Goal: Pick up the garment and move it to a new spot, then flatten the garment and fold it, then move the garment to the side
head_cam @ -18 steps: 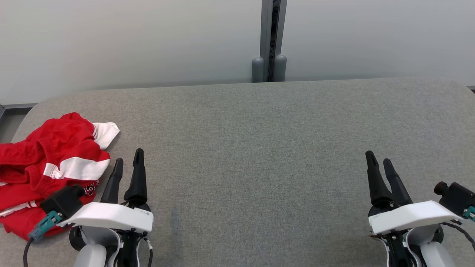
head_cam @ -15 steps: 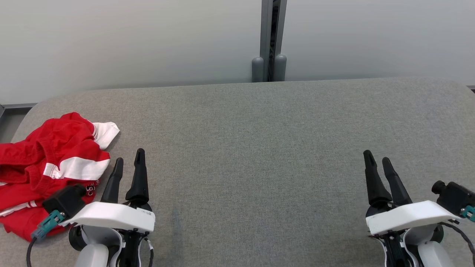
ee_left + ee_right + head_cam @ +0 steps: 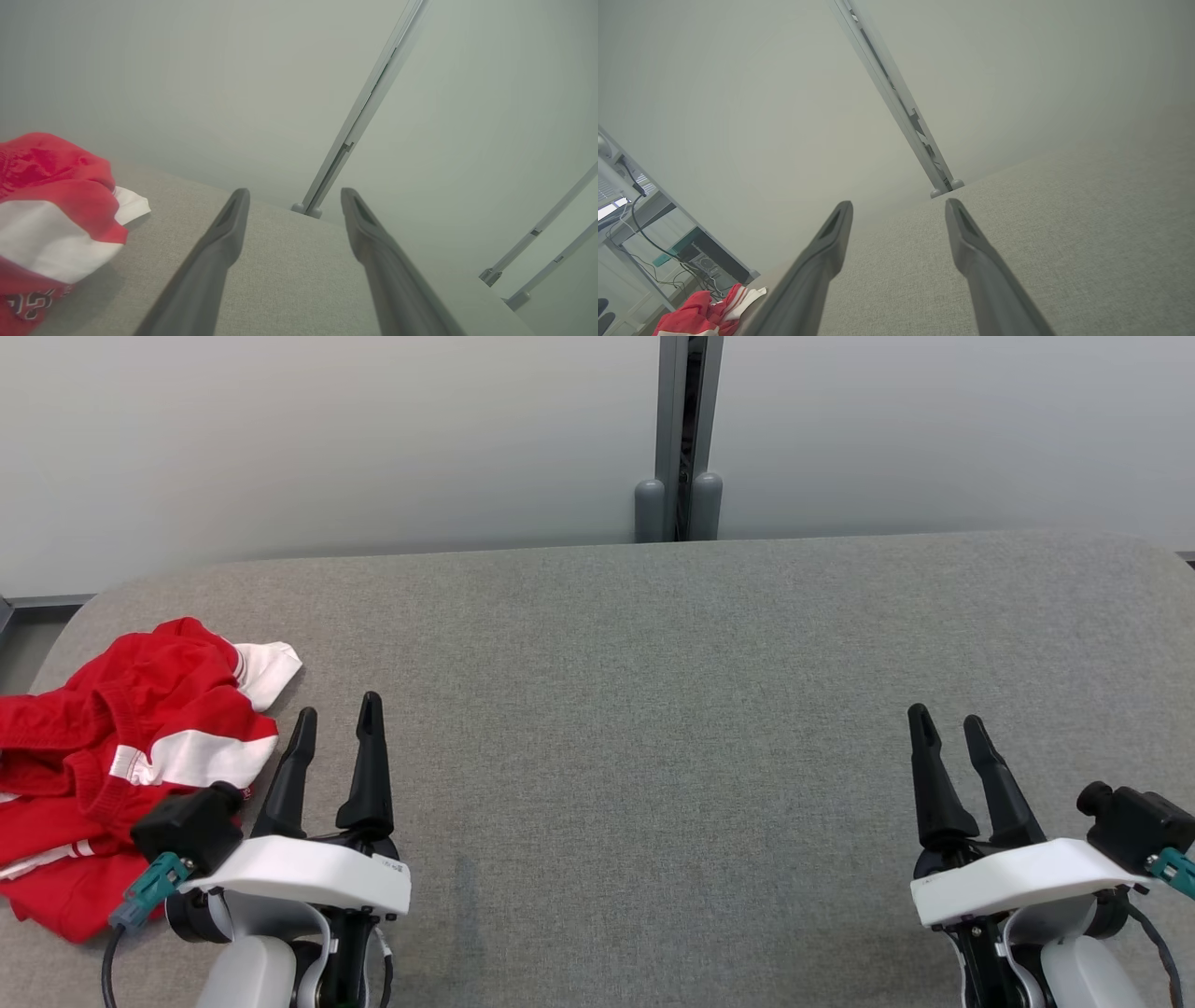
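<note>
Red garment point(image 3: 121, 756) crumpled at far-left edge of worktop point(image 3: 653, 728), just left of spread, empty left claw point(image 3: 338, 714). Spread, empty right claw point(image 3: 948, 719) well apart. Reach likely falls to left arm, heading leftward.

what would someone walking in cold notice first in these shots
The crumpled red and white garment stands out at once, heaped at the far left edge of the grey fabric table. Next come the two dark-fingered grippers over the near side: the left gripper open and empty just right of the garment, the right gripper open and empty at the far right. A grey post splits the pale wall behind.
</note>
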Motion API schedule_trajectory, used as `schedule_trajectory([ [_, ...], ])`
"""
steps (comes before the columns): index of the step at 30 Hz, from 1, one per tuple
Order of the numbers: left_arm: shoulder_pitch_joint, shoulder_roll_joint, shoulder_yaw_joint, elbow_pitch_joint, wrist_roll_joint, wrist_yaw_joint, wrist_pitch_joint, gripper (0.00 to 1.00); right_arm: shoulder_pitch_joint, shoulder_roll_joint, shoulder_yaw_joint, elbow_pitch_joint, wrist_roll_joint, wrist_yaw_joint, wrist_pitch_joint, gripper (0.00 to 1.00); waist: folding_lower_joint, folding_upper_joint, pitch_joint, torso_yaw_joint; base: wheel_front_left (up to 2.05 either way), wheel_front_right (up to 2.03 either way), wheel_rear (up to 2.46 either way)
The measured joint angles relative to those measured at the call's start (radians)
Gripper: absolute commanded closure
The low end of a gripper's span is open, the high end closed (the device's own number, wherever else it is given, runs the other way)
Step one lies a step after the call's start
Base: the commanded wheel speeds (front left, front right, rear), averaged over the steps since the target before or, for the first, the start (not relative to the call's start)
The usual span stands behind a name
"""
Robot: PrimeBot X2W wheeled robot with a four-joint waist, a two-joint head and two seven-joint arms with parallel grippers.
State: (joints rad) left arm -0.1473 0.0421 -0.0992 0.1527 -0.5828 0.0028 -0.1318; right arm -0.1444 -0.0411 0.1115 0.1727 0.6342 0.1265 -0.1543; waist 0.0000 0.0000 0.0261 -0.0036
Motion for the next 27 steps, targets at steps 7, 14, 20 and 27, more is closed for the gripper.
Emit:
schedule_trajectory([
  [7, -0.004, 0.001, -0.014, -0.005, 0.069, 0.0, -0.02, 0.0, -0.008, 0.0, 0.009, -0.003, -0.066, 0.0, -0.016, 0.0, 0.0, 0.0, 0.003, -0.001, 0.0, 0.0, 0.0],
  [14, -0.005, 0.002, -0.027, -0.007, 0.128, 0.003, -0.038, 0.0, -0.01, 0.0, 0.021, -0.009, -0.13, 0.0, -0.031, 0.0, 0.0, 0.0, 0.002, 0.0, 0.0, 0.0, 0.0],
  [20, -0.005, 0.002, -0.032, -0.015, 0.179, 0.007, -0.054, 0.0, -0.01, -0.001, 0.026, -0.024, -0.181, 0.0, -0.044, 0.0, 0.0, 0.0, 0.004, -0.001, 0.0, 0.0, 0.0],
  [27, -0.006, 0.003, -0.041, 0.024, 0.222, 0.025, -0.071, 0.0, -0.011, -0.001, 0.029, -0.013, -0.242, 0.0, -0.058, 0.0, 0.0, 0.0, 0.01, -0.002, 0.0, 0.0, 0.0],
])
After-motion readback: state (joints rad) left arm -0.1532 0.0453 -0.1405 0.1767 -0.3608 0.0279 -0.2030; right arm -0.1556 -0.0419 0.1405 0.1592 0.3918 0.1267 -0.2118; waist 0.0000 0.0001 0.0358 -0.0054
